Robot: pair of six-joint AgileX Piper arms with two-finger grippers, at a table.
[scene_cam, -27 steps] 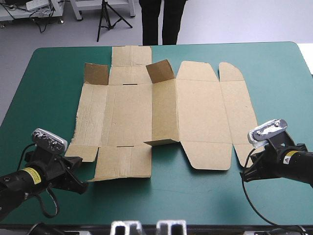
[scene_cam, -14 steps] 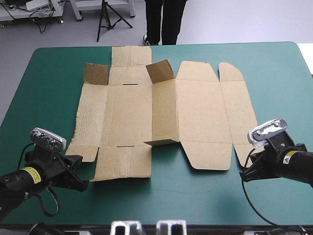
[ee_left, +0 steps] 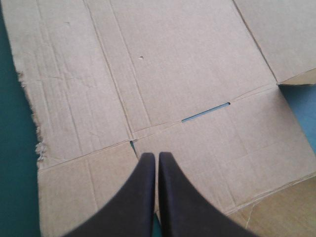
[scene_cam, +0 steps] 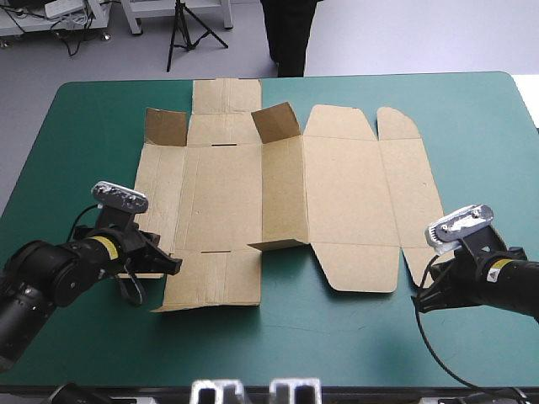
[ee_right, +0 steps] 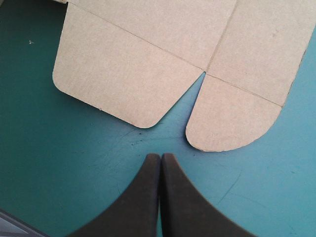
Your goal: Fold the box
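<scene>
Left end effector [ee_left: 158,154] closed | right end effector [ee_right: 161,156] closed | box [scene_cam: 337,194]: 1

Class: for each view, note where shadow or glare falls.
High view: the flat brown cardboard box is evenly lit, the inner faces of its two raised far flaps darker; a pale sheen lies on the teal-green table cover toward its far right corner. Left wrist view: no glare on the box. Right wrist view: no hard shadow beside the rounded flaps.

Both arms [scene_cam: 42,273] black, a yellow label [scene_cam: 103,245] near each wrist; gripper fingers [ee_left: 177,202] curved black fins
</scene>
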